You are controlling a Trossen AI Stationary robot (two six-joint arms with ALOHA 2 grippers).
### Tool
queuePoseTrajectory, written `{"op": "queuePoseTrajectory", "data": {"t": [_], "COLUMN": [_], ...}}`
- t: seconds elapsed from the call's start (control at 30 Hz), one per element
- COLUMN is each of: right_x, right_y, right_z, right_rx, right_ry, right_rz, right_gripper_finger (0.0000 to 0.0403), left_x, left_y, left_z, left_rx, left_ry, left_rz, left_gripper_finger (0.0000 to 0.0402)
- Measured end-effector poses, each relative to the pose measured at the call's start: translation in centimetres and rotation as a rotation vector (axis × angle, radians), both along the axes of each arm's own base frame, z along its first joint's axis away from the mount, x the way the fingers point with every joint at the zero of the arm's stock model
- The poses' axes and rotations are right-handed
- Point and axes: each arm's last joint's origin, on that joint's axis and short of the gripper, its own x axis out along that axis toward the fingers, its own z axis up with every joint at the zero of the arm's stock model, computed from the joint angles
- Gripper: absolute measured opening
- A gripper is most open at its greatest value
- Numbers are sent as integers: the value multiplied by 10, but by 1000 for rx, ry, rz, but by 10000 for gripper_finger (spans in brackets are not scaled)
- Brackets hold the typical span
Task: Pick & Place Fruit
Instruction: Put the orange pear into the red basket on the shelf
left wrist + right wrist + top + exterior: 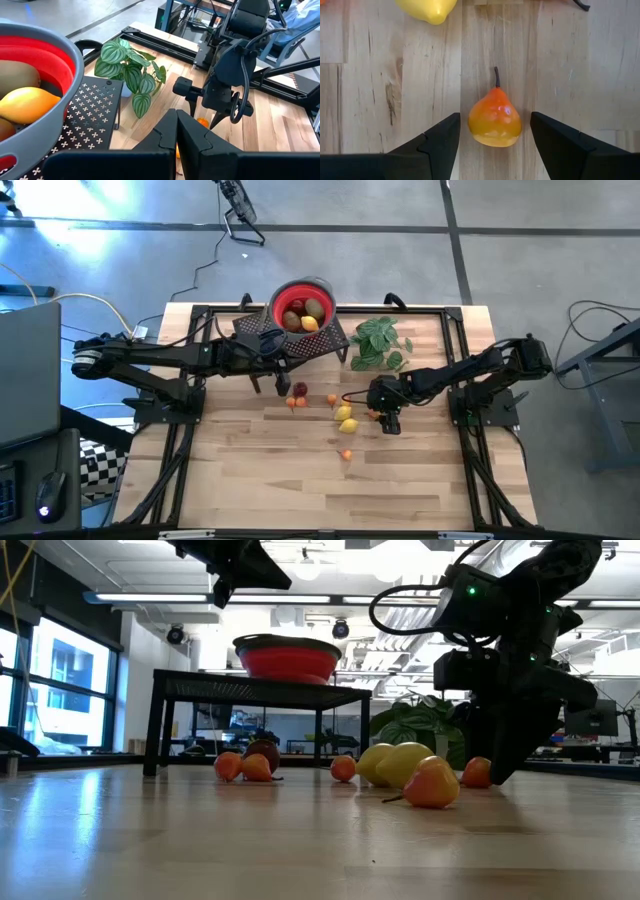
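An orange pear-shaped fruit [495,120] with a dark stem lies on its side on the wooden table. My right gripper [495,117] [385,423] stands open over it, slanting down, one finger on each side, with a gap at both. More fruit lies loose to its left: two yellow lemons [345,418], small orange pieces [297,402], a dark red one [300,389] and another orange pear [346,453]. A red bowl [326,290] on a black perforated stand [325,342] holds several fruits. My left gripper [177,125] [272,345] hangs shut and raised beside the stand.
A green leafy plant [378,343] stands at the back, between the stand and the right arm. Black frame rails [470,470] run along the table's sides. Bare wood [300,490] stretches toward the near edge.
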Motion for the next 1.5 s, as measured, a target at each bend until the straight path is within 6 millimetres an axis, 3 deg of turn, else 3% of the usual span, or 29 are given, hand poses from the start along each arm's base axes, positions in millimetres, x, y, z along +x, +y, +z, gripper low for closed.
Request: {"op": "queuePoseTrajectory", "data": {"t": [0.53,1.0,1.13,1.3,1.5], "right_x": [2,2,0,-1,3], "right_y": [0,0,0,0,-1], "right_z": [1,1,4,21,57], "right_rx": [3,15,23,24,15], "right_ry": [-17,-16,-15,-70,-218], "right_rz": [-3,1,-15,-19,-59], "right_gripper_finger": [230,134,125,132,125], "left_x": [0,0,0,0,-1], "left_y": [0,0,0,0,2], "left_z": [0,0,0,0,2], "left_rx": [0,0,0,0,18], "left_ry": [1,1,0,0,-14], "left_rz": [0,0,0,0,58], "left_gripper_finger": [0,0,0,0,0]}}
